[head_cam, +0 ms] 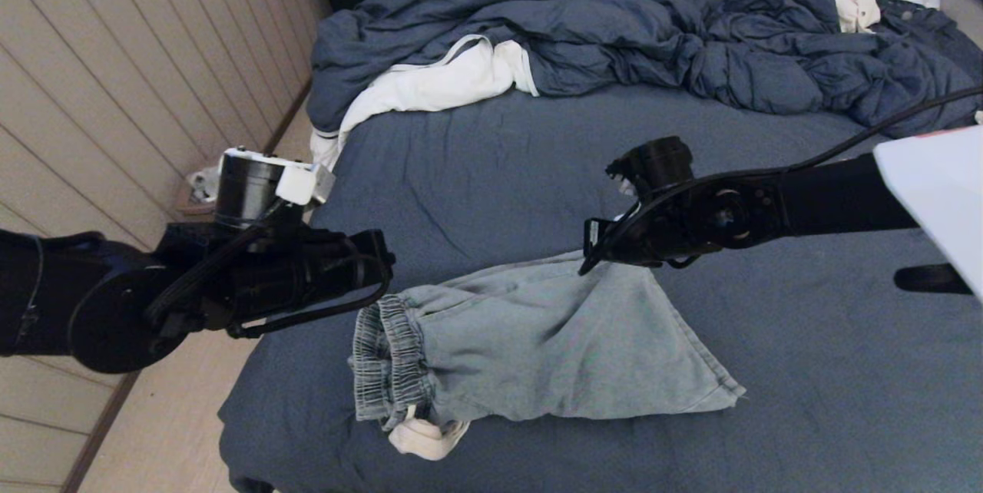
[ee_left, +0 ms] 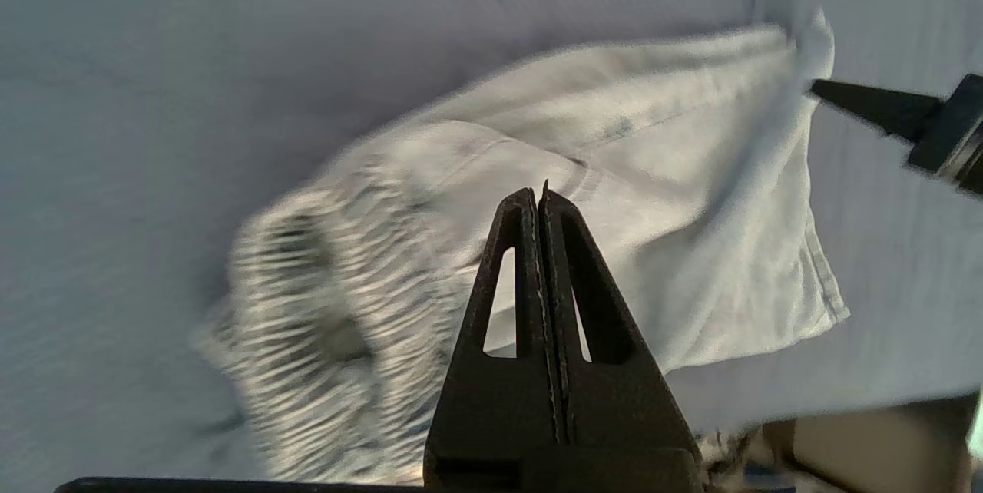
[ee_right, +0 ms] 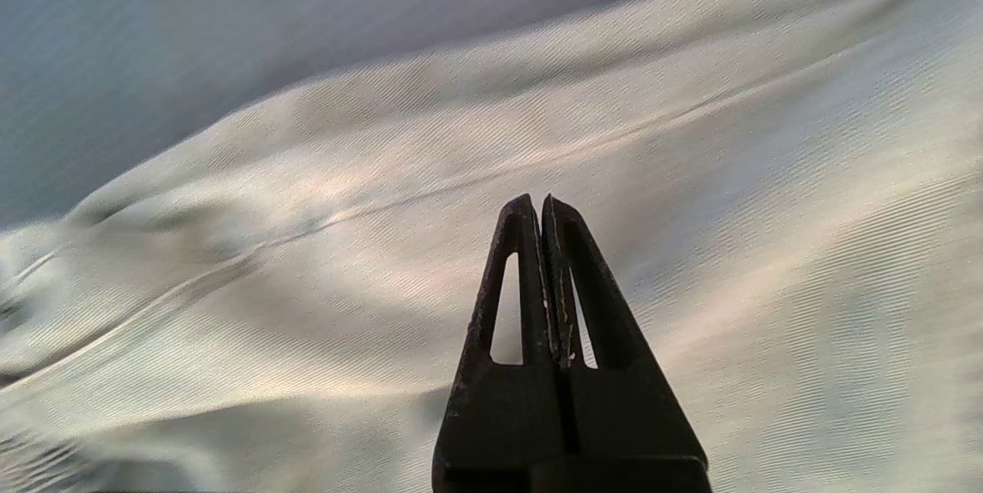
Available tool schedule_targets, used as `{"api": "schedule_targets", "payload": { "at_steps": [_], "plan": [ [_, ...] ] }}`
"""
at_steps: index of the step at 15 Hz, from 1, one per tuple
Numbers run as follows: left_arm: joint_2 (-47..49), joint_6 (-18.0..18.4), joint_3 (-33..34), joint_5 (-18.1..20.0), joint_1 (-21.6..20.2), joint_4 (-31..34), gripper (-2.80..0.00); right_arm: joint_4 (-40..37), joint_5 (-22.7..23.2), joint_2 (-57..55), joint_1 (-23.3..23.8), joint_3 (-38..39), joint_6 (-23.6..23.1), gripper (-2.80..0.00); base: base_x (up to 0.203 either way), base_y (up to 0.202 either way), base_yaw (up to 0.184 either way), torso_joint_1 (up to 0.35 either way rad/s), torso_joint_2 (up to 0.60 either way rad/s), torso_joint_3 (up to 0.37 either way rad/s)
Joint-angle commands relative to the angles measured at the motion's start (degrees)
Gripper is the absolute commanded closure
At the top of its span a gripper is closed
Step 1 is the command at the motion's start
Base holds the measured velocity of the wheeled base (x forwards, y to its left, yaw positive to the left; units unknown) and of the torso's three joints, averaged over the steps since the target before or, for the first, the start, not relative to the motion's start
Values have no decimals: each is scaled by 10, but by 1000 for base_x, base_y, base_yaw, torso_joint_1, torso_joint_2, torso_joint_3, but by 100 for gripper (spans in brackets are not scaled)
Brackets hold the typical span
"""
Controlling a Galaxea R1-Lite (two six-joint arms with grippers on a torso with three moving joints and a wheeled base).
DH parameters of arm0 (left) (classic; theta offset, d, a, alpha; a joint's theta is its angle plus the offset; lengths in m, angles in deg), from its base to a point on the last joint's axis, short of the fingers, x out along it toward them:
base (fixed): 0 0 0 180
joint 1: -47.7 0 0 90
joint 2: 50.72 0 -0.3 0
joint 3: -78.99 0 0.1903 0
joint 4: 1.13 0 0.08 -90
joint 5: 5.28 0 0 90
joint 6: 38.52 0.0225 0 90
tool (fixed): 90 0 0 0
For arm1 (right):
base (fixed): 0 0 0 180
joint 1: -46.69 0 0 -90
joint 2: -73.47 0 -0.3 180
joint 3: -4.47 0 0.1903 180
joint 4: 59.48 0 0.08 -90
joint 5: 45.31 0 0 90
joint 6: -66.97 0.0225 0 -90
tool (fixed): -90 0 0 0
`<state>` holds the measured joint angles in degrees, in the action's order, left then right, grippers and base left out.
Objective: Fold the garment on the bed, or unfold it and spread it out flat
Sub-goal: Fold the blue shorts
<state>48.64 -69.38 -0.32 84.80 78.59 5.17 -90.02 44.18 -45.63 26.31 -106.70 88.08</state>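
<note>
Right now I have the garment (head_cam: 537, 339) lying near the front edge of the bed (head_cam: 537, 163), folded over on itself, with its long axis running across my view: the gathered waistband (head_cam: 388, 358) bunched at the robot's left end and the hemmed leg opening (head_cam: 722, 389) at the right end. My left gripper (ee_left: 541, 197) hangs above the waistband end; its jaws are pressed together with nothing between them, and in the left wrist view the cloth lies below and ahead of the tips, not caught in them. My right gripper (ee_right: 547, 205) sits over the far edge of the shorts, nearer the leg end; its jaws are likewise closed flat against each other, and the right wrist view shows only denim spread beneath the tips, no pinch of fabric that I can make out. From the left wrist view the right gripper's tip looks to be just at the far corner of the cloth, though whether it touches I cannot tell. So each arm is nearer its own end of the long axis, which I judge is what the next pull or fold depends on: left for the waistband, right for the leg side. A dark blue duvet (head_cam: 653, 40) and a white garment (head_cam: 430, 86) lie well apart at the far side
</note>
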Motion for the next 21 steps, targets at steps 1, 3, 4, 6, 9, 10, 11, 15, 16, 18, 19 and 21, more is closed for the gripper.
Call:
{"api": "schedule_targets", "payload": {
  "at_steps": [1, 3, 4, 6, 9, 10, 11, 15, 16, 18, 19, 21],
  "plan": [
    [74, -7, -67, 9, 41, 56, 0, -7, 0, -22, -36, 1, 20, 0, 0, 0, 0, 0, 0, 0],
    [95, -31, -89, 67, 72, 74, 0, -14, 0, -44, -52, -12, 29, 0, 0, 0, 0, 0, 0, 0],
    [106, -36, -96, 90, 79, 76, 0, -14, 0, -52, -57, -15, 32, 0, 0, 0, 0, 0, 0, 0],
    [139, -39, -105, 94, 84, 72, 0, -14, 0, -67, -58, -19, 33, 0, 0, 0, 0, 0, 0, 0],
    [173, -39, -103, 100, 86, 69, 0, -14, -1, -77, -58, -11, 35, 0, 0, 0, 0, 0, 0, 0],
    [182, -37, -100, 100, 90, 69, 0, -14, -2, -78, -57, -4, 36, 0, 0, 0, 0, 0, 0, 0],
    [194, -36, -99, 100, 91, 65, 0, -14, -1, -82, -56, -1, 36, 0, 0, 0, 0, 0, 0, 0],
    [240, 2, -62, 91, 84, -11, 0, -13, 0, -87, -54, -3, 37, 0, 0, 0, 0, 0, 0, 0],
    [254, 18, -49, 84, 67, -39, 0, -13, 0, -86, -53, -1, 36, 0, 0, 0, 0, 0, 0, 0],
    [272, 28, -37, 78, 33, -66, 0, -13, 0, -88, -51, 4, 36, 0, 0, 0, 0, 0, 0, 0],
    [278, 37, -35, 78, 11, -69, 0, -12, -1, -88, -49, 13, 36, 0, 0, 0, 0, 0, 0, 0],
    [282, 51, -34, 79, -34, -71, 0, -10, -2, -84, -36, 27, 35, 0, 0, 0, 0, 0, 0, 0]
  ]
}}
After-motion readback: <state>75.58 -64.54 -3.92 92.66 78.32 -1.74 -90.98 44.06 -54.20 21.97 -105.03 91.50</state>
